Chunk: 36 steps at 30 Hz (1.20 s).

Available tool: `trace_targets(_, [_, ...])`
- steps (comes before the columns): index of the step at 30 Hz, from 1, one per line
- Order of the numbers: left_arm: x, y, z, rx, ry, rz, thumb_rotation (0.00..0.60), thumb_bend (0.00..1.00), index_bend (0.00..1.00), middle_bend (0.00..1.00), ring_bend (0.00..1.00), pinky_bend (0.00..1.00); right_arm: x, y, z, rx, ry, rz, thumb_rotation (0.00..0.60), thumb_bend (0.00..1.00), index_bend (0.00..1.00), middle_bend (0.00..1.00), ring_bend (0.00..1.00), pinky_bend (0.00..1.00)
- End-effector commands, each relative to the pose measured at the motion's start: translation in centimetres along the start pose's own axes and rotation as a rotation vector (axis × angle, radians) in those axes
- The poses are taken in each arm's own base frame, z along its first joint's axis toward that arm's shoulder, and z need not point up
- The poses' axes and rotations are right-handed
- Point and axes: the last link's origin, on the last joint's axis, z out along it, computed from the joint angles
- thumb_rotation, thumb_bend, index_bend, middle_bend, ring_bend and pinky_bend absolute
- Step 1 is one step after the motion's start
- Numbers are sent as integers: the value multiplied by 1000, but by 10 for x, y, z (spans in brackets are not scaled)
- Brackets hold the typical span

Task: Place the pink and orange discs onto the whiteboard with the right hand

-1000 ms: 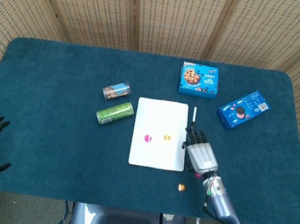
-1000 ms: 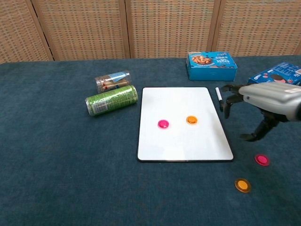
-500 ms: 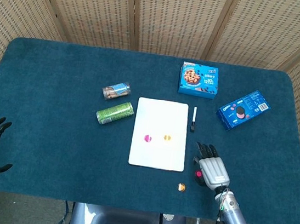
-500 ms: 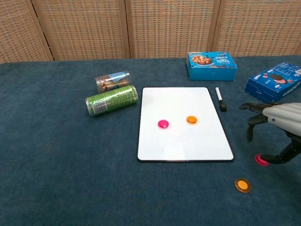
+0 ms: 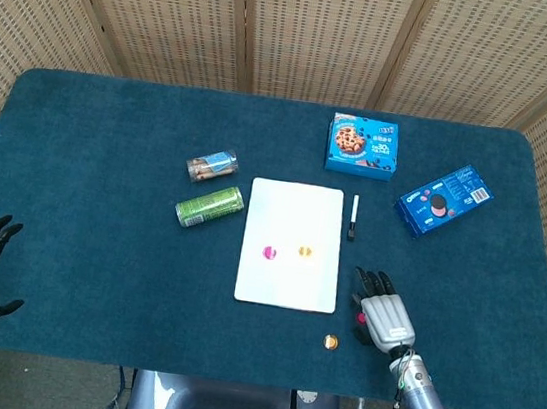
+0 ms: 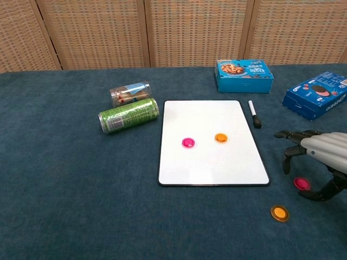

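With fingers spread and empty, the right hand (image 6: 317,162) hovers over the pink disc (image 6: 302,183) lying on the desk (image 6: 65,206) right of the whiteboard (image 6: 211,124), so it should descend squarely and pinch the rim before lifting.

loose pink disc (image 6: 302,183), orange disc (image 6: 279,213) beside whiteboard (image 6: 238,168)

We read "OREO" on the blue cookie box (image 6: 317,94) at the table's right edge | the other blue box (image 6: 243,75) behind the whiteboard shows pictured cookies, its lettering too small for us to read | the green can (image 6: 129,115) and the clear jar (image 6: 129,93) carry labels we cannot make out.
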Motion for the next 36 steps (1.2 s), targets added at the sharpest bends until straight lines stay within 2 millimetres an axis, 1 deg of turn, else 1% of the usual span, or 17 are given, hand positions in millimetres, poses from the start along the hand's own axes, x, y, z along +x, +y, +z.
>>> trace_targets(1, [0, 0, 0, 1, 0, 0, 600, 0, 0, 0, 0, 0, -1, 0, 1, -1, 1, -3, 600, 337, 403, 0, 0, 0])
trace_targets(21, [-1, 1, 1, 1, -3, 3, 600, 0, 0, 0, 0, 0, -6, 8, 2, -18, -16, -22, 600, 337, 404, 0, 0, 0])
trace_targets(36, [-2, 1, 1, 3, -6, 7, 600, 0, 0, 0, 0, 0, -11, 16, 2, -34, -32, -27, 600, 337, 426, 0, 0, 0])
